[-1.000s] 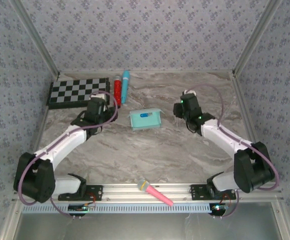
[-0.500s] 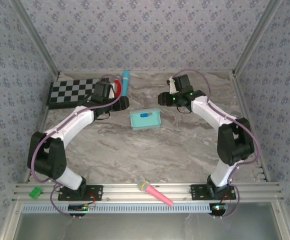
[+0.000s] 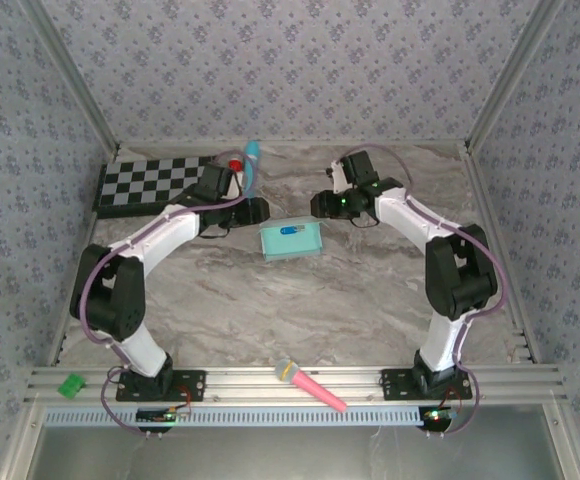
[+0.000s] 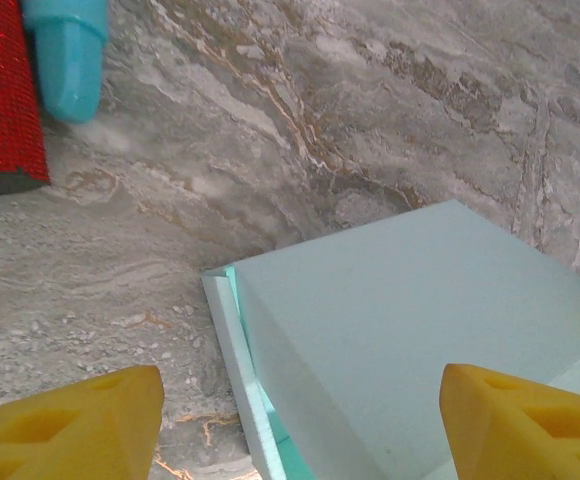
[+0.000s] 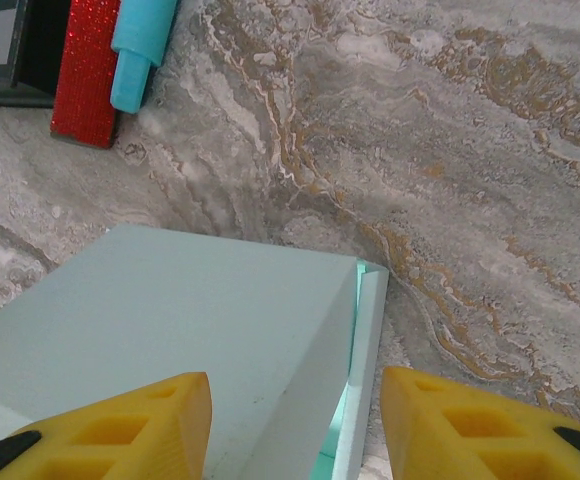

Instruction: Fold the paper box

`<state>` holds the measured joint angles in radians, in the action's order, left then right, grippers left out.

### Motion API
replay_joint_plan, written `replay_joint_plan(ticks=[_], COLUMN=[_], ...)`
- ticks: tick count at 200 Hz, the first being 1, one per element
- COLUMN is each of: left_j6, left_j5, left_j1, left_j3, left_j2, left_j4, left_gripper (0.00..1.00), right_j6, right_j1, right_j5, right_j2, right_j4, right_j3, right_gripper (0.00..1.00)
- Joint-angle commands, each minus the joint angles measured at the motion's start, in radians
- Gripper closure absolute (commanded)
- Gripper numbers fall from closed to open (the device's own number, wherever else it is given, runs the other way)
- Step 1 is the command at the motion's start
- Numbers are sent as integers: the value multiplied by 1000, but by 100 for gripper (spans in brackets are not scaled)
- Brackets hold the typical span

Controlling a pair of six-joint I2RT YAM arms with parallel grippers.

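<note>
The paper box, pale mint-blue and flat, lies in the middle of the marble table with a small blue object inside it. My left gripper hovers at its back left corner, jaws open. In the left wrist view, the box lies between and below the left gripper's yellow fingertips, with a side flap standing slightly ajar. My right gripper is at the back right corner, open too. In the right wrist view, its gripper straddles the box edge and a loose side flap.
A checkerboard lies at the back left, with a red glitter tube and a cyan tube beside it, close behind the left gripper. A pink microphone-like object rests on the front rail, and a small green piece sits at its left end.
Both arms have stretched forward and swung inward, bringing their grippers from the box's outer sides to its two back corners. The box has not moved.
</note>
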<state>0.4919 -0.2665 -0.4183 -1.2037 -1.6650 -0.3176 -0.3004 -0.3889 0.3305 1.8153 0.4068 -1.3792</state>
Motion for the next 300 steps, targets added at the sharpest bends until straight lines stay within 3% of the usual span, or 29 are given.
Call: replay_joint_plan(ticks=[1,124,300], left_j6=[11,37,27], left_j5=[-36,13,51], left_j1=[-15,-45,-66], left_j3=[-28,82,113], left_j2=[-18,-36,-70], left_j4=[6,26,12], left_gripper=[27,33,40], right_j6=[20,32,27], right_j1=[-11,-42,-74], right_j5=[23,-13,-87], right_j2=[21,45,75], right_j4=[35,37,40], right_j3=[-23,35,98], right_gripper=[50,51,54])
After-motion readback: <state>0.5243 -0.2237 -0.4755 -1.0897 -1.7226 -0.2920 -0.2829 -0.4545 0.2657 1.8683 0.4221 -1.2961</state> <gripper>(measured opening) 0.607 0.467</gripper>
